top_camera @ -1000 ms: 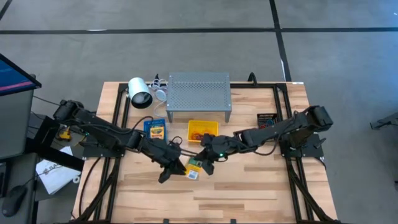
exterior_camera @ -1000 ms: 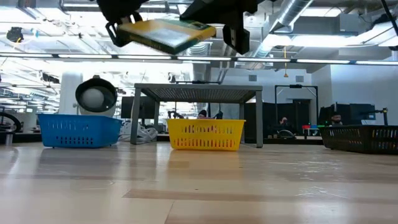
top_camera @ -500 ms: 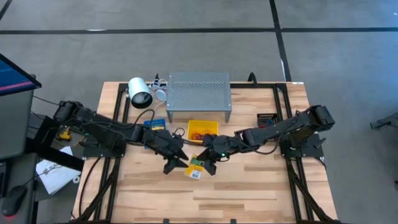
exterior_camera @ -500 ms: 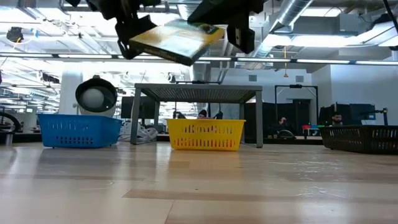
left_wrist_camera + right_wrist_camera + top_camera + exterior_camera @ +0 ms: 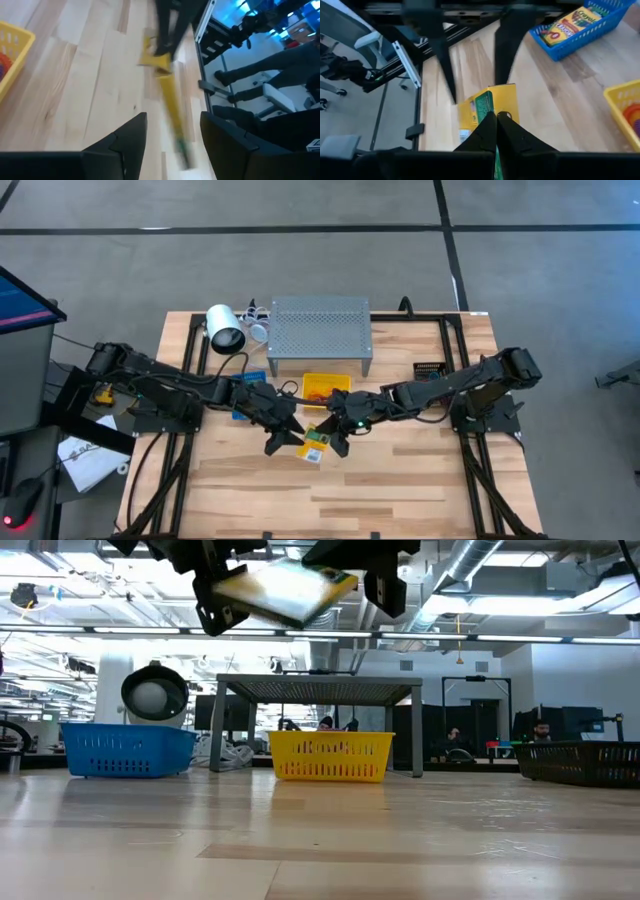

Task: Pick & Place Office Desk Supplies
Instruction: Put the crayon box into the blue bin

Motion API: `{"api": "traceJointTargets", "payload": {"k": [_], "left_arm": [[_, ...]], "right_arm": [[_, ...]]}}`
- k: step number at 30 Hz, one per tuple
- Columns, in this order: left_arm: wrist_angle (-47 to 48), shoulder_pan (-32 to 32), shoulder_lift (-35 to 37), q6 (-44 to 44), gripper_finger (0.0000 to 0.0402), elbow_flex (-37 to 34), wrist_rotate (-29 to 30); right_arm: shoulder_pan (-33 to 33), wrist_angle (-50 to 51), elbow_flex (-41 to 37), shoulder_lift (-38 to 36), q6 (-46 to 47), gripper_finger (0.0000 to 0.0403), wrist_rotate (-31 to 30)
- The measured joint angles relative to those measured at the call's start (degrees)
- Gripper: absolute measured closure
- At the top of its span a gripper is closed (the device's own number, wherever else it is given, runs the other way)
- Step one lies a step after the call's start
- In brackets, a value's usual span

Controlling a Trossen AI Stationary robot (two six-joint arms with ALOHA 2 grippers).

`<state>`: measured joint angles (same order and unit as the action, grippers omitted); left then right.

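Crayon box (image 5: 317, 444) in right gripper (image 5: 334, 442), far end apparently hidden.

Overhead, table-level, two wrist views (all sharing the crayon box (image 5: 316, 444)).

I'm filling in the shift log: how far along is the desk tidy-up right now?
Done: one crayon box lies in the blue bin, and rubber bands sit in the yellow bin.
In hand: the right gripper is shut on a second crayon box, held above the table; the left gripper is open beside it.
Left: that box is not in any bin.
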<state>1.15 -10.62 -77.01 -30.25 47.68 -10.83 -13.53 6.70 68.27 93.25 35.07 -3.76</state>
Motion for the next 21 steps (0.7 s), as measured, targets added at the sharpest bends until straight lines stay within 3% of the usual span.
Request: {"api": "traceJointTargets", "payload": {"k": [14, 17, 21], "left_arm": [[-3.24, 0.01, -3.44, 1.45, 0.0233, 0.04, -0.13], [-3.45, 0.46, -5.14, 1.5, 0.0272, 0.04, -2.31], [-3.45, 0.56, -5.55, 2.49, 0.0361, 0.03, -3.05]], "right_arm": [[2.99, -5.37, -0.02, 0.02, -2.52, 0.0403, 2.55], [3.3, -6.23, -0.02, 0.02, -2.74, 0.0403, 3.04], [3.28, -6.55, -0.02, 0.02, -3.43, 0.0403, 3.82]]}}
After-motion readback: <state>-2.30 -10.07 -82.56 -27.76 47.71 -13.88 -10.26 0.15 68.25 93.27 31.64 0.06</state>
